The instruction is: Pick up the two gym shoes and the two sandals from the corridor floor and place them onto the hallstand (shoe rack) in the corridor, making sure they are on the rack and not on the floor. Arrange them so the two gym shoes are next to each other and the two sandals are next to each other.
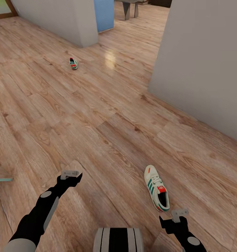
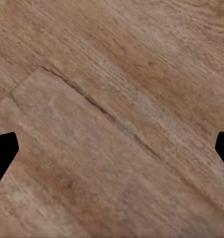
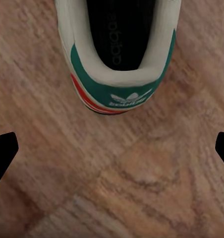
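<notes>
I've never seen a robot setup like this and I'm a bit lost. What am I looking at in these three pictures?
A simulated two-armed robot. The big picture is from its head, looking down at a wooden floor. The left claw and right claw are both open and hold nothing. The near gym shoe lies just ahead of the right claw; the far gym shoe lies farther off. The small pictures come from cameras on each wrist: the left one sees floor, the right one the near shoe's heel.
</notes>
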